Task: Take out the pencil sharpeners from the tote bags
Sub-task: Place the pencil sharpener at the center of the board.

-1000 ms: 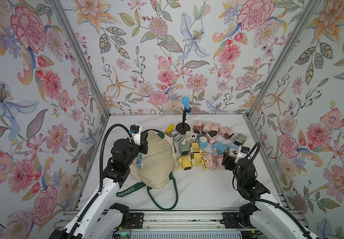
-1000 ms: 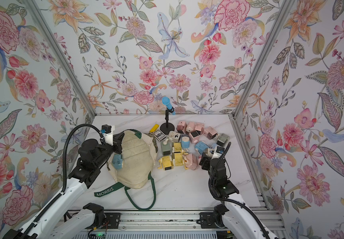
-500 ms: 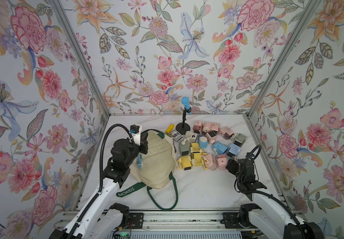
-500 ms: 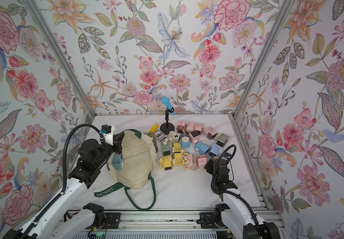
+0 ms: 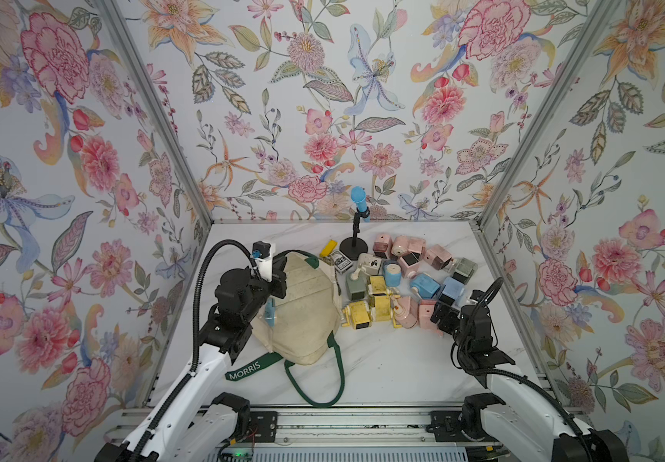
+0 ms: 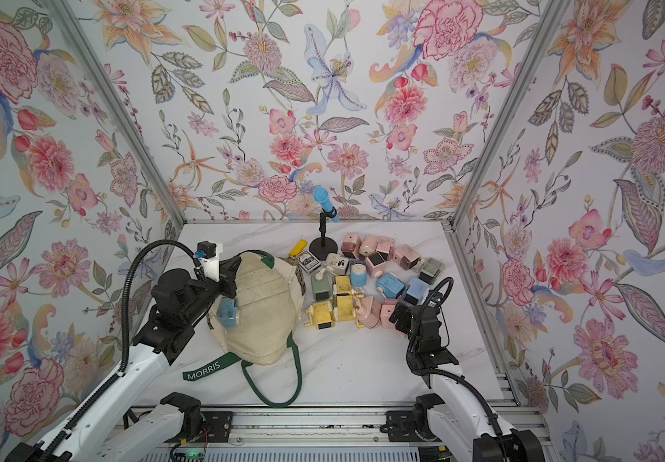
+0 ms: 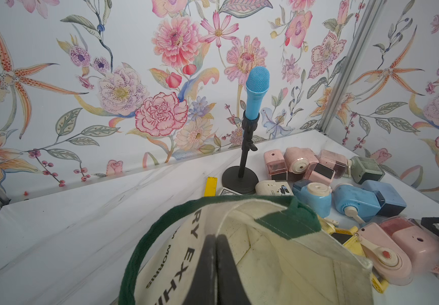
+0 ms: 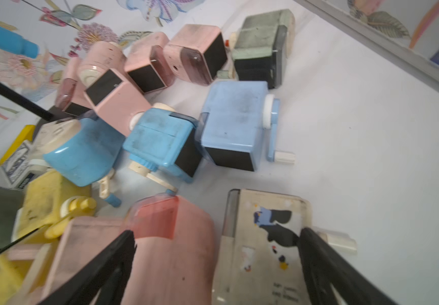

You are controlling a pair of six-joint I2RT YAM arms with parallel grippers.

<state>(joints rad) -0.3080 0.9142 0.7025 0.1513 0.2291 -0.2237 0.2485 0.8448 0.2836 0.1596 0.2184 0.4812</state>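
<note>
On my left, the left claw [image 7: 215, 237] is clenched on the cream canvas of the tote bag [image 5: 303, 312], which bulges up from the table [image 5: 387, 364] with a light blue sharpener [image 6: 227, 312] showing at its side. Right of it the pencil sharpeners [image 5: 379, 306] lie heaped on the table, and at the heap's near right edge my right claw [image 8: 213, 235] hangs released, jaws wide above a pink sharpener [image 8: 171, 250] and a cream sharpener [image 8: 263, 237].
</note>
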